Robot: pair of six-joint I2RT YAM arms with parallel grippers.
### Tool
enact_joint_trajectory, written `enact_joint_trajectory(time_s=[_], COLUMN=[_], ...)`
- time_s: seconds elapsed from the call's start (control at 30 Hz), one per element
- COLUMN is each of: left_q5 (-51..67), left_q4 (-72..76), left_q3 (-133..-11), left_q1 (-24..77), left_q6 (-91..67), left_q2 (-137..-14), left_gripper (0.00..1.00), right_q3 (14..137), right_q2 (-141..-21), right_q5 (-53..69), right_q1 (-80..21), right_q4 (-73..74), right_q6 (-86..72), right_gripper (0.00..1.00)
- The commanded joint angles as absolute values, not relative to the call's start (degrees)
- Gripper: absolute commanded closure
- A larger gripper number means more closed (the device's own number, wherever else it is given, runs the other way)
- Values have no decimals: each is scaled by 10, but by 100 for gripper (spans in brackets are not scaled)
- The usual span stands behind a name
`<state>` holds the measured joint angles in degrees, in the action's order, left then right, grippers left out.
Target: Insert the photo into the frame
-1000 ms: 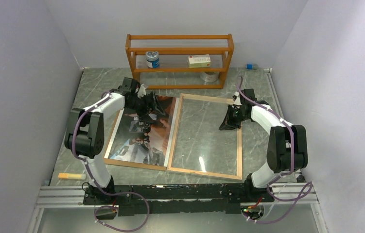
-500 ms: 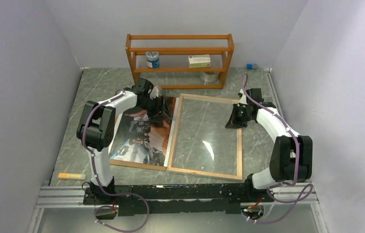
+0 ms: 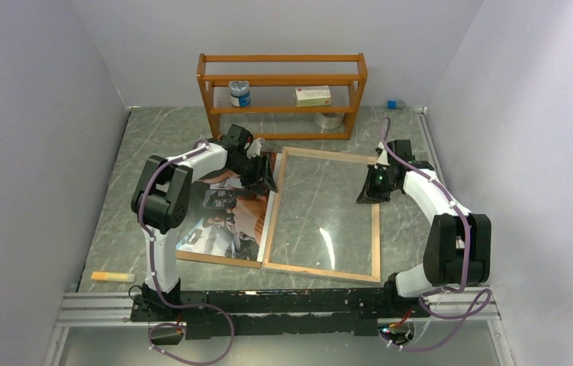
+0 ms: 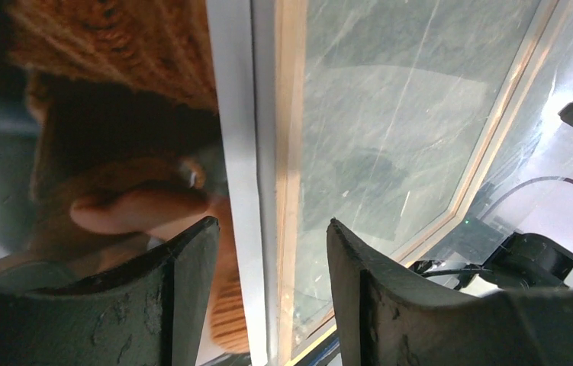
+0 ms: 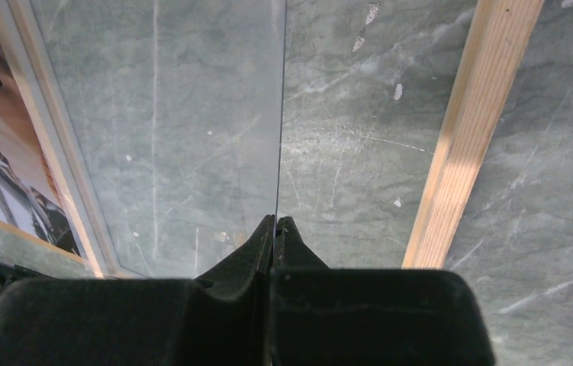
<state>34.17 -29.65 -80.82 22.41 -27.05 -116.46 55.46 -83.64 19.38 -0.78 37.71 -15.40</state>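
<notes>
Left gripper (image 3: 262,174) (image 4: 269,226): fingers spread, nothing between them. It sits at the far end of the seam where the photo (image 3: 222,217) meets the frame (image 3: 321,271). In the left wrist view the fingers straddle a white strip and the frame's left wooden rim (image 4: 291,114); I can't tell whether that strip is photo border or frame. Right gripper (image 3: 365,191) (image 5: 275,221): fingers pressed together on the edge of the clear pane (image 5: 161,122), just inside the frame's right rim (image 5: 458,145). The pane edge runs straight away from the fingertips, with bare table (image 5: 352,137) showing between it and the rim. The frame lies flat mid-table, back rim up, long sides running near to far. The photo lies flat just left of it, touching the left rim, on a brown backing board (image 3: 207,258) whose edge shows at the near side. The orange shelf rack (image 3: 283,76) stands behind them by the far wall, apart from the frame. An orange stick (image 3: 111,276) lies near the left arm's base.
</notes>
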Motion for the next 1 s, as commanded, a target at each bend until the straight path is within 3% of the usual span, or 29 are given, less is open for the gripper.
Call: enact_joint_trajectory(time_s=[0.0,0.97], left_q5=[321,269], left_q4=[-298,-336], left_q3=[-841,-860], left_q1=[239,264], left_q6=[-259,-250], left_q2=[-1177,-1213], left_gripper=[41,46], right_q3=[567,629], right_q2=[-833,-876], right_q5=[174,168], right_q1=[-4,-32], right_q4=[398,424], right_q6=[-136,-67], right_gripper=[100,100])
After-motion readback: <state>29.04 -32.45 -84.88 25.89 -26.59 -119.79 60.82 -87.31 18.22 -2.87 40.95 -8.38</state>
